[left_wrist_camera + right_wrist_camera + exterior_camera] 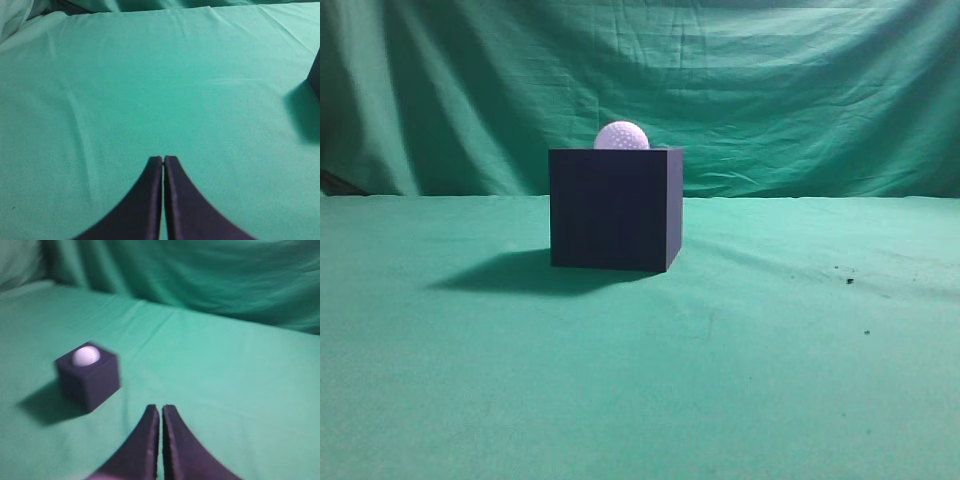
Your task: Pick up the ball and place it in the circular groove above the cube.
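The dark navy cube (614,208) stands on the green cloth at the middle of the exterior view. The white dimpled ball (621,136) sits in the groove on the cube's top. The right wrist view shows the cube (90,380) with the ball (85,355) in its top, to the left and ahead of my right gripper (161,408), which is shut and empty. My left gripper (163,159) is shut and empty over bare cloth; a corner of the cube (315,75) shows at the right edge of its view. Neither gripper appears in the exterior view.
Green cloth covers the table (770,380) and hangs as a backdrop (800,80) behind. A few small dark specks (849,281) lie on the cloth at the right.
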`<control>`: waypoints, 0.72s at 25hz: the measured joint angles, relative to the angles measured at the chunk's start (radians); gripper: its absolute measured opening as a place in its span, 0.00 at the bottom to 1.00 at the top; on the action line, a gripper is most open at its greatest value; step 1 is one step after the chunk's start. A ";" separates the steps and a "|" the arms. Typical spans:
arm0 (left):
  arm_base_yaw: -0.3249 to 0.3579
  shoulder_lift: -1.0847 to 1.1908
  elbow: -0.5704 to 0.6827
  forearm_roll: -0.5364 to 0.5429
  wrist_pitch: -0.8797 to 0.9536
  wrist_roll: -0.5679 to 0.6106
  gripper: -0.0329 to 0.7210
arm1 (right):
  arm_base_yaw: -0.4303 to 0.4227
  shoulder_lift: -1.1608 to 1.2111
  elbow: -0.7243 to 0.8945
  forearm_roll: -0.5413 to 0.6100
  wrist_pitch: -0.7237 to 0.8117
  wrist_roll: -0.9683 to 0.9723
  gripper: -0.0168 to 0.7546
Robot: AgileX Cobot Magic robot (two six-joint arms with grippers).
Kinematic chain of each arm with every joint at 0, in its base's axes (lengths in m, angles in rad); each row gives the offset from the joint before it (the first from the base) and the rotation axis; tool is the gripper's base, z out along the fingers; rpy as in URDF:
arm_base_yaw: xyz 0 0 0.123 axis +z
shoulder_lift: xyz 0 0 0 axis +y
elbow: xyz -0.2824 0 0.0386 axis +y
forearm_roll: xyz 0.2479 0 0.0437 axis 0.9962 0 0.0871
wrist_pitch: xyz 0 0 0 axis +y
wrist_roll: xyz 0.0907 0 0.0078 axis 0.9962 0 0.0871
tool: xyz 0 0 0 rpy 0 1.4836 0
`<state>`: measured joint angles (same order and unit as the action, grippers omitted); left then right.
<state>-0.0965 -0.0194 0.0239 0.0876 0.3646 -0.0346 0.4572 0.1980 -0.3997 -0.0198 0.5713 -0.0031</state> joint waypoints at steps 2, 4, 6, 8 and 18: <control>0.000 0.000 0.000 0.000 0.000 0.000 0.04 | -0.091 -0.068 0.094 0.000 -0.089 0.000 0.02; 0.000 0.000 0.000 0.000 0.000 0.000 0.04 | -0.167 -0.131 0.181 0.000 -0.154 0.000 0.02; 0.000 0.000 0.000 0.000 0.000 0.000 0.04 | -0.237 -0.187 0.265 0.000 -0.186 0.000 0.02; 0.000 0.000 0.000 0.000 0.000 0.000 0.04 | -0.284 -0.205 0.334 0.002 -0.218 0.000 0.02; 0.000 0.000 0.000 0.000 0.000 0.000 0.04 | -0.321 -0.207 0.427 0.009 -0.208 0.004 0.02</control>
<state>-0.0965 -0.0194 0.0239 0.0876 0.3646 -0.0346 0.1367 -0.0089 0.0275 -0.0112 0.3631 0.0007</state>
